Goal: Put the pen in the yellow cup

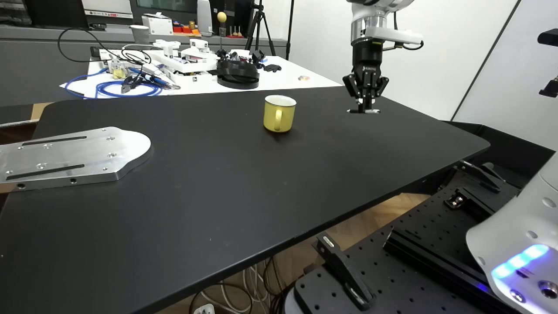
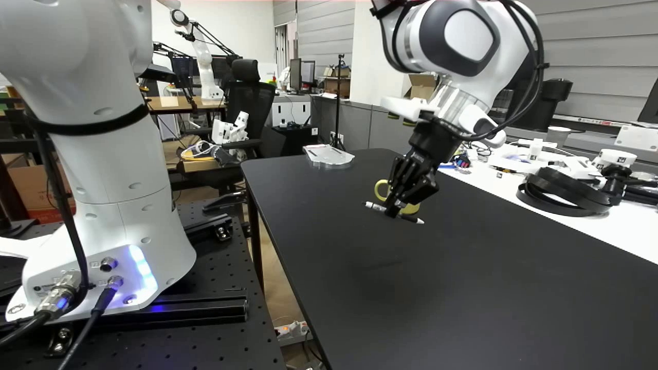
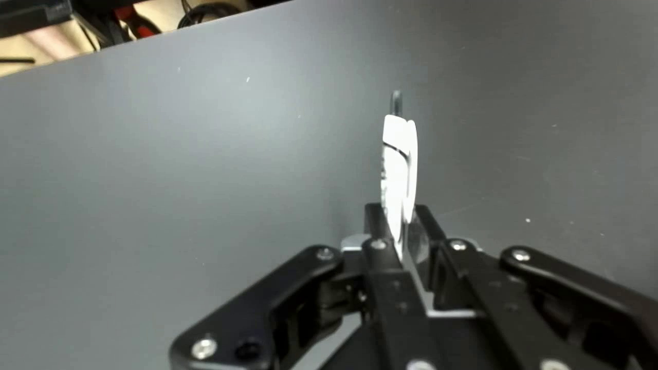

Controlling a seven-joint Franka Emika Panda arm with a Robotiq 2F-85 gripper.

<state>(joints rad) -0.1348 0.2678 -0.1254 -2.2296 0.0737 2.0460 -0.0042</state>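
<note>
The yellow cup stands upright on the black table, its handle toward the camera in an exterior view. In an exterior view the cup is mostly hidden behind my gripper. My gripper is shut on the pen, above the table and apart from the cup. The pen lies roughly level across the fingertips in an exterior view and tilts a little in an exterior view. In the wrist view the pen's white part juts out from between the fingertips. The cup is out of the wrist view.
A silver metal plate lies at one end of the black table. A white table with cables, white parts and a black round object adjoins it. The robot base stands beside the table's edge.
</note>
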